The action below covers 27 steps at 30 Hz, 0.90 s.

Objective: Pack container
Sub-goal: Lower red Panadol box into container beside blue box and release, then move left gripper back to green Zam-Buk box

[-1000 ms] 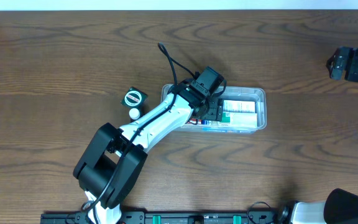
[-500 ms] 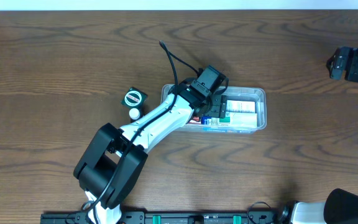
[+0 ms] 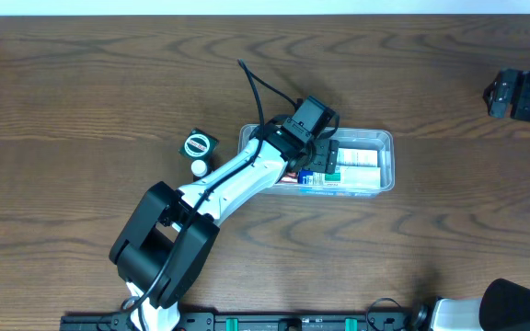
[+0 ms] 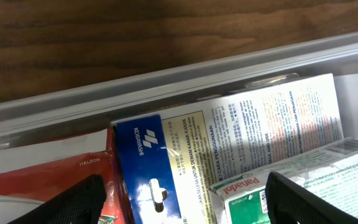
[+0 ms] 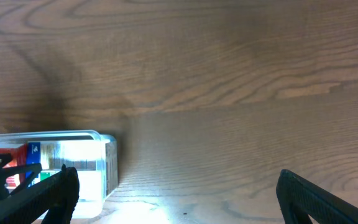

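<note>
Packing looks underway: the left gripper (image 4: 185,199) hangs over the container (image 3: 385,147), jaws open above a blue box (image 4: 138,155). The right gripper (image 5: 185,196), well apart from the container, gapes empty. Next: lift out cleanly.

Left arm (image 3: 237,175) hides container (image 3: 375,135) left half; red packet (image 4: 30,177) cut off at frame bottom.

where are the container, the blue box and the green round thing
container (image 3: 390,164): overhead view, right end wall
blue box (image 4: 140,152): left wrist view, blue panel
green round thing (image 3: 197,144): overhead view, centre of its top
</note>
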Each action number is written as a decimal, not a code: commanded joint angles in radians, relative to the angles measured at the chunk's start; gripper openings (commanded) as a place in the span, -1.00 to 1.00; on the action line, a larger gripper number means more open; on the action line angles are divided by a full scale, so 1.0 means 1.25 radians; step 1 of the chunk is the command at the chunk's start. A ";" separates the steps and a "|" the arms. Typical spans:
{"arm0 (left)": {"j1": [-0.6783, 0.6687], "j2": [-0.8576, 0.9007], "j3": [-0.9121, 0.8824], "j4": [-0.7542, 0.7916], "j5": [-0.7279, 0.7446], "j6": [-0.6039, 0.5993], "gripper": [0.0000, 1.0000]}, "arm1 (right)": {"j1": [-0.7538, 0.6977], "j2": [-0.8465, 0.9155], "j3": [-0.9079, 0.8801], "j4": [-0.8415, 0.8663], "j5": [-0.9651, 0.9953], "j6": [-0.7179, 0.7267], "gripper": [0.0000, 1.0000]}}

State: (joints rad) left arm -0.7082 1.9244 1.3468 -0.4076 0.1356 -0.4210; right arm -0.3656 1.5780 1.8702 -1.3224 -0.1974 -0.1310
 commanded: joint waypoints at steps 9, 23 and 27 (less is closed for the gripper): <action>-0.002 0.025 -0.001 -0.001 0.002 0.066 0.67 | -0.006 0.004 0.002 -0.001 -0.001 0.012 0.98; -0.002 0.023 0.001 -0.009 0.006 0.133 0.67 | -0.006 0.003 0.002 -0.001 -0.001 0.012 0.99; 0.001 -0.002 0.020 -0.017 0.040 0.148 0.67 | -0.006 0.004 0.002 -0.002 -0.001 0.012 0.99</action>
State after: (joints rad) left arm -0.7086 1.9301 1.3468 -0.4202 0.1509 -0.2668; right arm -0.3656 1.5780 1.8702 -1.3224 -0.1974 -0.1307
